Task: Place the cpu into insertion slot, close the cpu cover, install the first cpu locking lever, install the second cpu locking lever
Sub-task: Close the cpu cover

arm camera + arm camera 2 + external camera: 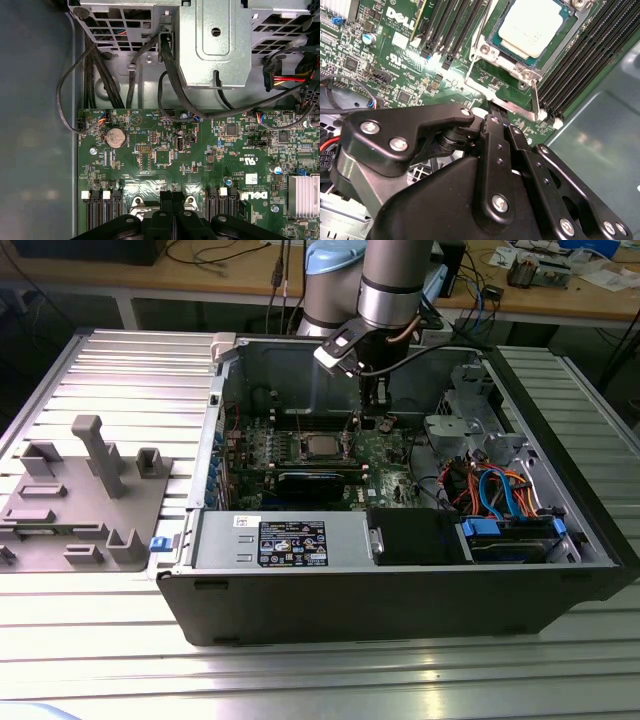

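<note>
Cpu point(535, 27) pale matte square, seated | cpu cover point(487, 50) silvery windowed frame | hand point(172, 197) black, pinched closed

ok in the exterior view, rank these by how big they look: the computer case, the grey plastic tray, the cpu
1. computer case, largest
2. grey plastic tray, clearly smaller than the case
3. cpu, by far the smallest

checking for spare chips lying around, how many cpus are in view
1. The cpu sits on the green board, framed by the cpu cover, just beyond the pincer in the second wrist view. Another could lie hidden under the pincer.
</note>
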You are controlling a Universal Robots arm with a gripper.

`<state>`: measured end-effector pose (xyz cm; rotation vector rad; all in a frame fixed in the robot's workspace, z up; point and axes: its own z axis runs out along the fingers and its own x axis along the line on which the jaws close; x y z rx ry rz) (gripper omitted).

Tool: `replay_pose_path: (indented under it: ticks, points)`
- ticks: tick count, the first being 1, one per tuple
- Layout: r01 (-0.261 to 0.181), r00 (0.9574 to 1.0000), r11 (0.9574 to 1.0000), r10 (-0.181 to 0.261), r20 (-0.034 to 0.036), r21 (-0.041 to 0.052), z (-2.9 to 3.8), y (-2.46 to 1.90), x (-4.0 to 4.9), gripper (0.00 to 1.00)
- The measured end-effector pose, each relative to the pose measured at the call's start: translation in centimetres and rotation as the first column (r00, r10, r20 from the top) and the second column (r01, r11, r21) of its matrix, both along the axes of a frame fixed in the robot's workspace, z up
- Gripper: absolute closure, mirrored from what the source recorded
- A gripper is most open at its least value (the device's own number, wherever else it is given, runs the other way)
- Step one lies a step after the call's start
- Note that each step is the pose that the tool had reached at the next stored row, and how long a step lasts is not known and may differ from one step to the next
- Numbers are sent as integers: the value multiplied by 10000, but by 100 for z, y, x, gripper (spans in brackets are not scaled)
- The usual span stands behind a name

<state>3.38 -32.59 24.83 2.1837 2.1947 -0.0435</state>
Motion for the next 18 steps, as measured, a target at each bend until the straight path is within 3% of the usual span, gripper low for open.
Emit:
replay_pose_path:
  ticks: [18]
  points:
    - [0,10000,10000,0,-8,0,-4,0,-51,89]
